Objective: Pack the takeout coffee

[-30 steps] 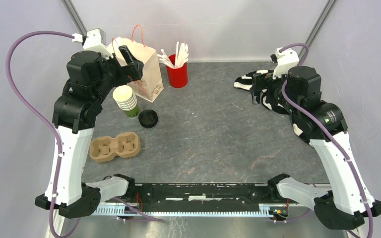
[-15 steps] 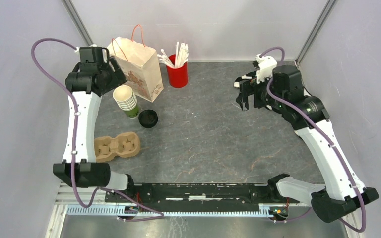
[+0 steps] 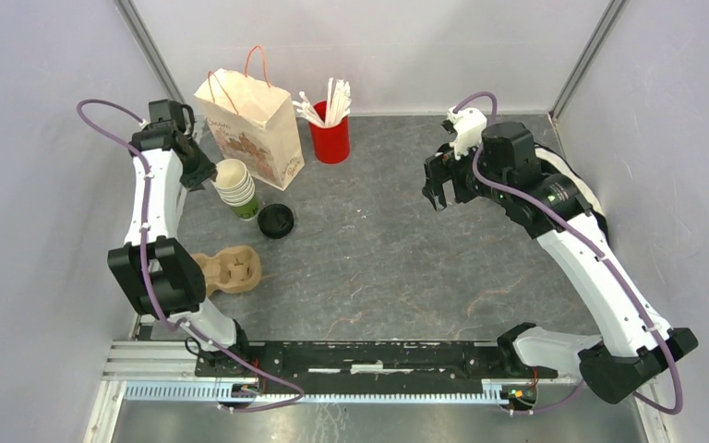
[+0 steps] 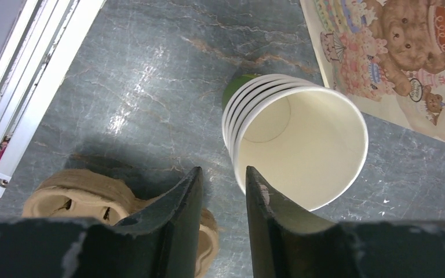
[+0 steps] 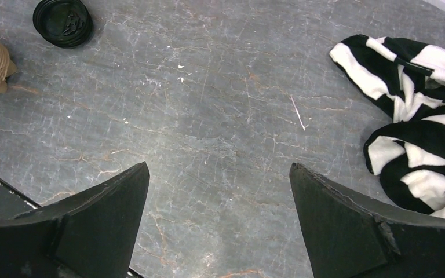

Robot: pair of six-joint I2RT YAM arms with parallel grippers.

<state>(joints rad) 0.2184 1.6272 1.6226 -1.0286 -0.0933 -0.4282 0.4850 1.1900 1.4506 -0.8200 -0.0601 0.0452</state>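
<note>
From above, my left pincer [image 3: 199, 172] hangs at the far left of the bench [image 3: 397, 268]. It is just beside the stack of lidless cups [image 3: 234, 185] and near the paper bag [image 3: 257, 129]. My right pincer [image 3: 439, 188] hangs over bare bench right of centre, well apart from all of these. A loose black lid [image 3: 276, 221] lies between the two pincers, nearer the left one. The cardboard cup carrier [image 3: 231, 271] lies towards the arm bases. No capped green cup shows here. The inside of the paper bag is hidden, so I cannot tell where one stands.

At the left wrist, the left pincer [image 4: 223, 174] is narrow, with a slim gap and the left rim of the cup stack between its fingers. The stack of lidless cups sits right at the fingertips, with the right finger over the cup's mouth. The cup carrier shows at lower left. No capped green cup appears.

At the right wrist, the right pincer [image 5: 219, 168] is wide and empty. The black lid lies far off at upper left and a striped cloth [image 5: 405, 116] lies to the right. Again, no capped green cup appears.

Judgement: every packing item sits on the left side, so my left arm is the nearer one for the coming move.
</note>
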